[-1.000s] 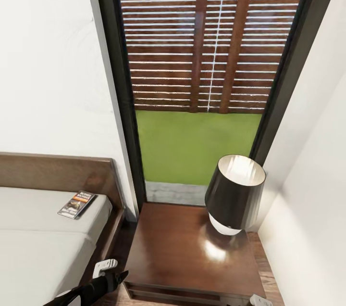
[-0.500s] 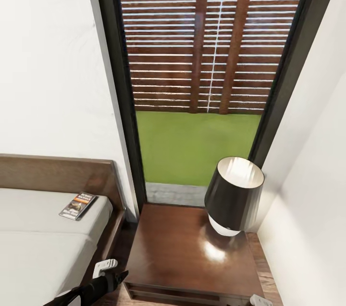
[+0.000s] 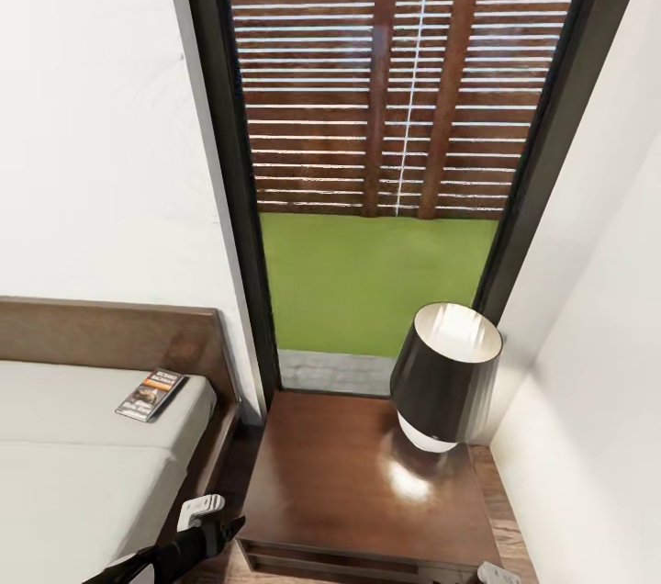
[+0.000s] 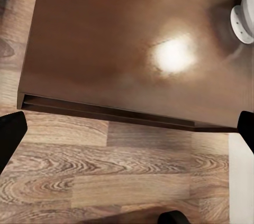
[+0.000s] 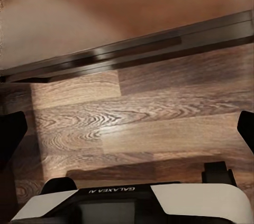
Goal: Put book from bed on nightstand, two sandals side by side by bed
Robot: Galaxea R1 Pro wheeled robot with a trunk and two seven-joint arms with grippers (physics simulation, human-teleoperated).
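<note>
The book (image 3: 150,394), a thin dark paperback with an orange band, lies flat on the pale mattress of the bed (image 3: 64,465), close to the dark wood headboard. Right of the bed stands the nightstand (image 3: 358,483) with a glossy reddish-brown top. My left gripper (image 3: 216,524) hangs low between bed and nightstand. In the left wrist view the left gripper (image 4: 127,131) is open over the floor in front of the nightstand (image 4: 116,39). My right gripper (image 5: 127,131) is open too, above the plank floor by the nightstand's front edge (image 5: 137,49). The sandals are out of view.
A black-shaded lamp (image 3: 447,377) with a white base stands on the nightstand's back right corner. A tall dark-framed window (image 3: 367,198) behind it shows grass and a slatted fence. A white wall (image 3: 597,400) closes in the right side. Wood floor (image 4: 106,176) runs in front.
The whole head view has shifted slightly, so the camera moved a little. The book, the lamp and both arms keep their places.
</note>
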